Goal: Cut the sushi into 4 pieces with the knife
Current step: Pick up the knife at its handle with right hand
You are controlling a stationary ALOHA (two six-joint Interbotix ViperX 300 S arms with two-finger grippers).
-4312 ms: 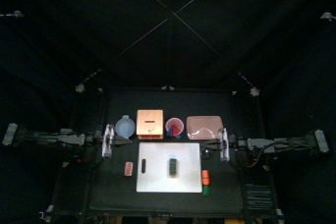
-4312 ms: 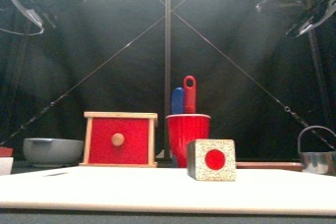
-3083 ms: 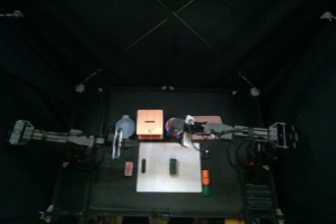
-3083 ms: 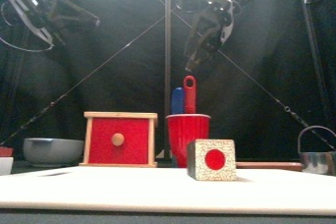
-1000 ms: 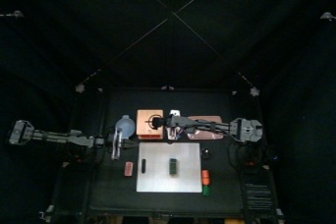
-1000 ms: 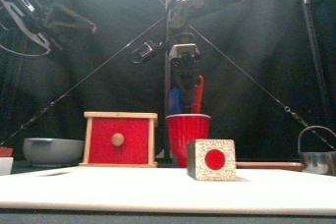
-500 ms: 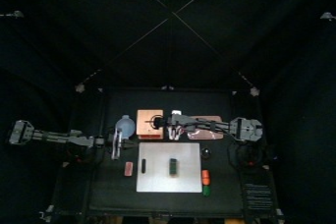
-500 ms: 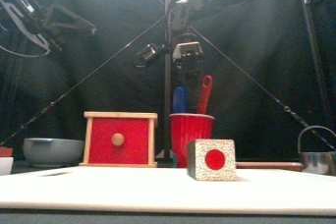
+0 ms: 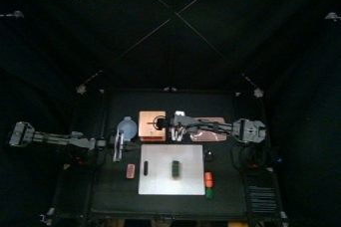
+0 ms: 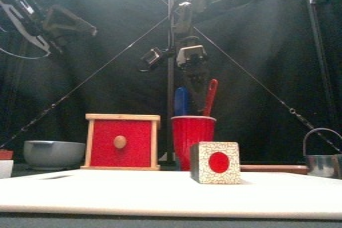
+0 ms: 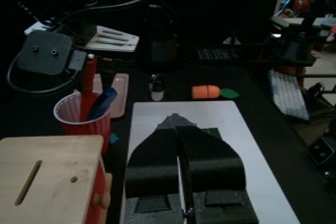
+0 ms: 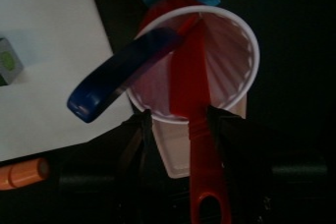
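So the sushi roll (image 10: pixel 215 162) is sitting uncut on the white cutting board (image 9: pixel 154 171), just in front of the red cup (image 10: pixel 191 142). The red knife (image 10: pixel 209 97) is leaning out of that cup, and the right gripper (image 12: pixel 199 120) is straddling its handle with wide-open jaws. What's worrying me: it's crowding the blue knife (image 12: pixel 118 76) and the rim, so a slanted pull is risking tipping the cup or dragging the blue one out. The left gripper (image 11: pixel 179 120) is hanging high off the board's left side, jaws pressed together, steadying nothing.
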